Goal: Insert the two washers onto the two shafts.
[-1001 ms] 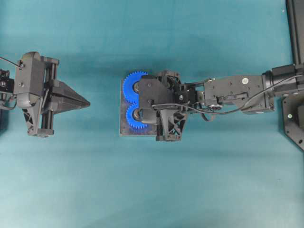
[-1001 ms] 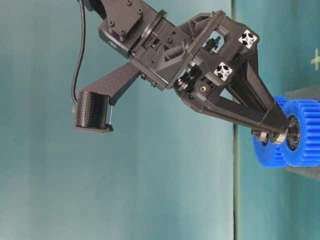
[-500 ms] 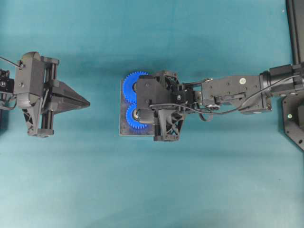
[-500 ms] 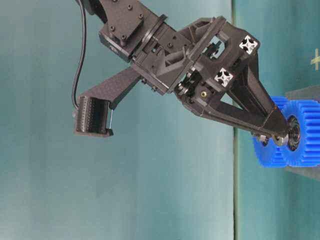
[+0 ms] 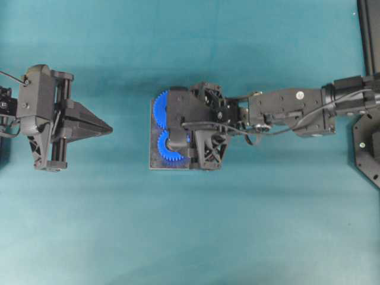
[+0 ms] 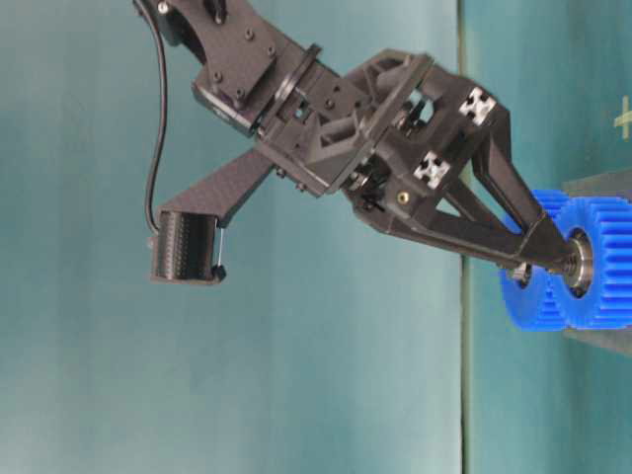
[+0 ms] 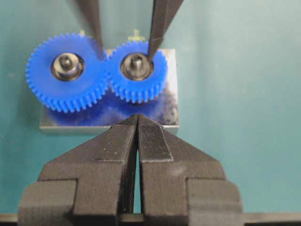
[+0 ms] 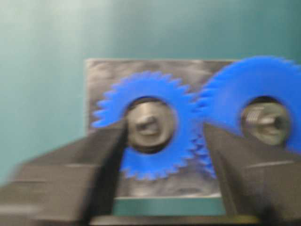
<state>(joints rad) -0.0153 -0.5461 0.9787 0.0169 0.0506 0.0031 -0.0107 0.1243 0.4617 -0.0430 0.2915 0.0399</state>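
Two meshed blue gears sit on a grey metal plate (image 7: 171,113). The washer (image 8: 149,125), a grey ring, lies flat on the smaller gear (image 8: 141,162) around the shaft (image 8: 151,123); the picture is blurred. My right gripper (image 8: 164,136) is open, one finger on each side of that hub and nothing between them. From table level its tips (image 6: 541,267) are spread right at the gear's face. The left wrist view has the same shaft (image 7: 136,62) with one right finger (image 7: 160,28) beside it. My left gripper (image 5: 108,127) is shut and empty, well left of the plate.
The larger gear (image 7: 66,70) has its own threaded shaft (image 8: 263,120) right beside the right gripper's other finger. Bare teal table surrounds the plate (image 5: 155,163). Black mounting hardware (image 5: 368,142) stands at the table's right edge.
My right gripper has opened from its pinch on the washer, which now rests on the smaller gear's shaft. Its wrist has shifted a little left over the gears. The left arm is unmoved.
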